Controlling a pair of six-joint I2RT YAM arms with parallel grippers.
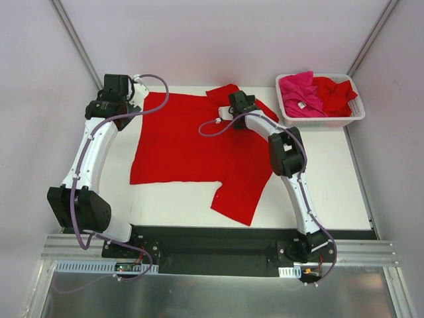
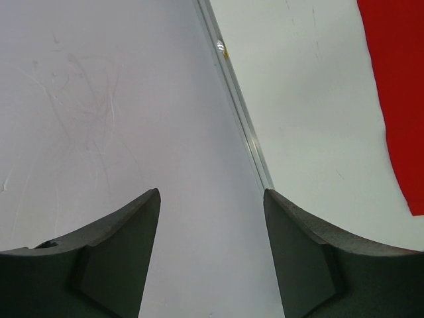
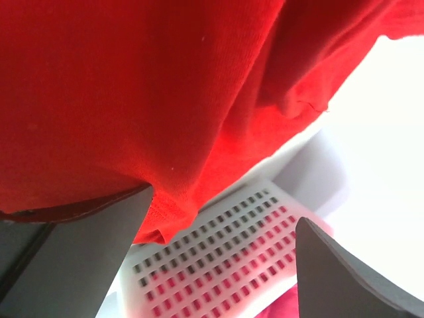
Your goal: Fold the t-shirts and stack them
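The red t-shirt [image 1: 192,146] lies spread at frame centre on the white table [image 1: 331,185]. Further t-shirts [image 1: 298,93] sit crumpled in the slotted plastic basket [image 1: 324,121], upper right. Cloth: light, limp, matte knit; it will sag. Grip hems or sleeves. Left jaws stand apart, empty. Right jaws stand wide at the shirt's upper edge, clamping nothing.
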